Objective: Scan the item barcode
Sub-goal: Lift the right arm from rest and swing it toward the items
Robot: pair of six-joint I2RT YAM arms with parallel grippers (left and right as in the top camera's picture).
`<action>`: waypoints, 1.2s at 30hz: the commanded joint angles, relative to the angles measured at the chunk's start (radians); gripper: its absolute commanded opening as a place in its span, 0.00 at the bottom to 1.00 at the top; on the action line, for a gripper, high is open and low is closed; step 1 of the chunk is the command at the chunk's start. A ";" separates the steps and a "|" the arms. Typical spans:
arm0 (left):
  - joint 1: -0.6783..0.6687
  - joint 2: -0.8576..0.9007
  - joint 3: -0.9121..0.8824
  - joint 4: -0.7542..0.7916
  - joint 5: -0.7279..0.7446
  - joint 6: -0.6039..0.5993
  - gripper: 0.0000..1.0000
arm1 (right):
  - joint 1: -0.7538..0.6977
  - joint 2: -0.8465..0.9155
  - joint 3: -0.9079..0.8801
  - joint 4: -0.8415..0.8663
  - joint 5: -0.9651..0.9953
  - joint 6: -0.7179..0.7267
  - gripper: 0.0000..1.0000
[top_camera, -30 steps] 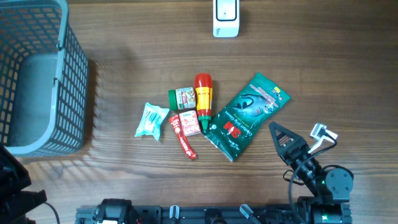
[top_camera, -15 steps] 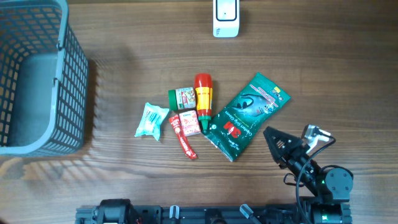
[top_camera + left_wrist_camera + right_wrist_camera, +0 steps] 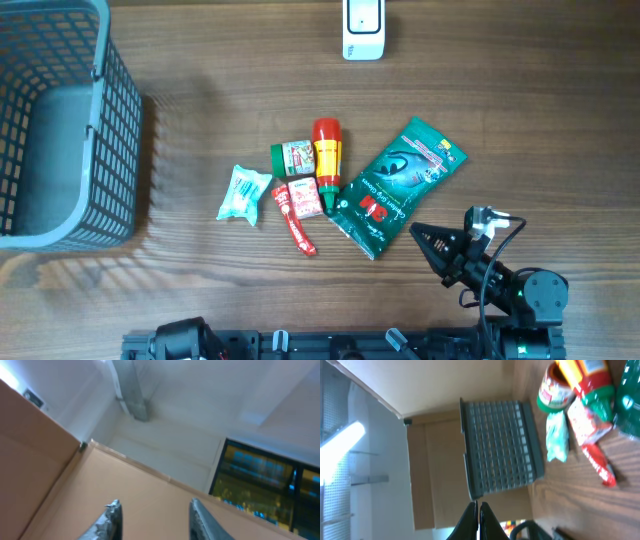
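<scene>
The right fingers (image 3: pixel 427 241) are pressed together with nothing between them, their tip aimed toward 10 o'clock and held well above the table, not down beside the green 3M packet (image 3: pixel 397 185). Pinched to a point like this they cannot take hold of anything, so I judge they must spread before a grasp, or they are meant to nudge the packet's edge. The right wrist view confirms the shut tips (image 3: pixel 479 514) and looks along the wooden table (image 3: pixel 520 110) to the other goods.

The packet lies flat and slanted at the table's centre, its printed face up; no barcode shows, so it is likely underneath and the packet would need turning. Just at its 9 o'clock sits a tight cluster: a green-capped red bottle (image 3: pixel 327 160), a small green tin (image 3: pixel 292 156), a red carton (image 3: pixel 304 197), a red sachet (image 3: pixel 293 222) and a white-and-teal sachet (image 3: pixel 243 192). The crowding leaves the packet, on the outer side, the easiest to reach.

The white scanner (image 3: pixel 362 28) stands at 12 o'clock, well apart, where an item would be presented. A grey mesh basket (image 3: pixel 125 120) waits at 9 o'clock, probably for scanned goods.

The left fingers (image 3: pixel 116 521) stand apart, empty, pointing up at cardboard and ceiling, parked off the table
</scene>
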 commanded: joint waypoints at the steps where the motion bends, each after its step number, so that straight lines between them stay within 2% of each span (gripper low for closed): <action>1: 0.024 -0.011 -0.001 0.030 0.012 -0.039 0.34 | 0.005 0.001 0.000 0.009 -0.068 -0.004 0.04; 4: 0.024 -0.015 0.014 -0.048 0.011 -0.011 0.28 | 0.005 0.001 0.000 0.037 -0.106 0.021 0.04; 6: 0.025 -0.024 0.014 -0.048 0.011 -0.011 0.29 | 0.005 0.001 0.000 0.108 -0.162 0.081 0.04; 7: 0.025 -0.032 0.014 -0.048 0.011 -0.011 0.28 | 0.005 0.001 0.000 0.189 -0.211 0.194 0.04; 9: 0.026 -0.042 0.013 -0.050 0.012 -0.012 0.28 | 0.005 0.001 0.000 0.280 -0.233 0.315 0.04; 11: 0.026 -0.055 0.013 -0.050 0.011 -0.012 0.27 | 0.005 0.001 0.010 0.352 -0.219 0.314 0.04; 21: 0.035 -0.219 -0.080 -0.022 0.010 -0.038 0.29 | 0.005 0.001 0.074 0.352 -0.158 0.315 0.04; 26: 0.072 -0.262 -0.148 0.040 0.004 -0.038 0.31 | 0.005 0.001 0.206 0.440 -0.076 0.307 0.05; 31: 0.095 -0.262 -0.180 0.057 -0.003 -0.042 0.32 | 0.005 0.001 0.351 0.433 -0.006 0.278 0.05; 34: 0.100 -0.262 -0.184 0.057 -0.003 -0.053 0.33 | 0.003 0.001 0.457 0.334 0.084 0.185 0.05; 36: 0.103 -0.262 -0.184 0.057 -0.003 -0.064 0.35 | 0.003 0.005 0.541 0.157 0.184 -0.005 0.05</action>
